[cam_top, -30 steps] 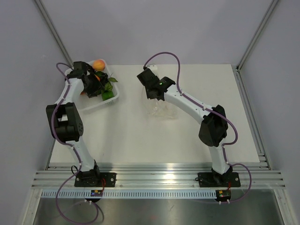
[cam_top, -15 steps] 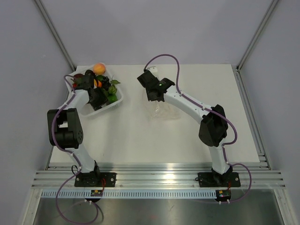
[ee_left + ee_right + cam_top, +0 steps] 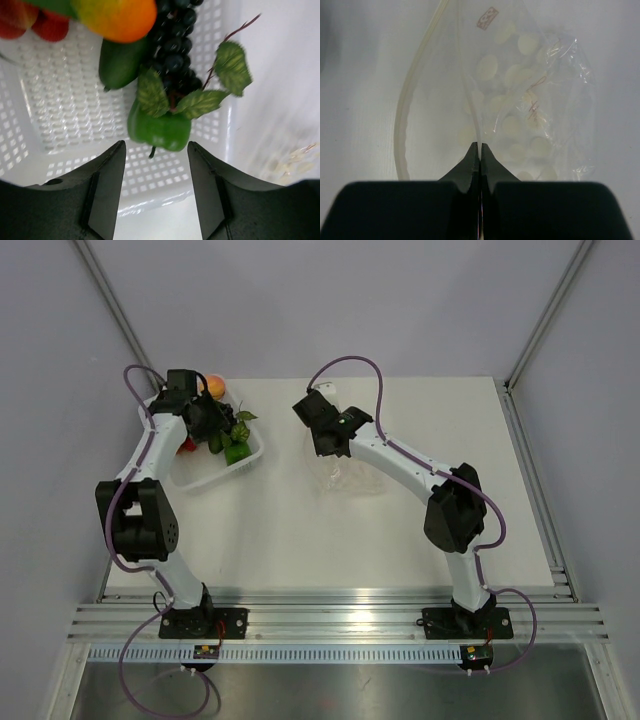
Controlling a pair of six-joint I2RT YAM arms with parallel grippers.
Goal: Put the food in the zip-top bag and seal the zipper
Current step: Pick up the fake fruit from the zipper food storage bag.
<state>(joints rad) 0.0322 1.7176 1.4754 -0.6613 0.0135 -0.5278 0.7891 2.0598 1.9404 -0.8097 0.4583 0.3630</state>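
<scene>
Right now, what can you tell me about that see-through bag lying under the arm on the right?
The zip-top bag is clear, crinkly plastic with pale round spots and a small red mark. It lies on the white table, near its middle. Its mouth is open: on one side the zipper strip bows out in a loop, while the right gripper is shut on the other lip. The bag looks empty.

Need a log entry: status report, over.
Left gripper: fingers open over green pepper in white tray. Right gripper: shut on zip-top bag rim, mouth gaping. Nothing seen blocking.
</scene>
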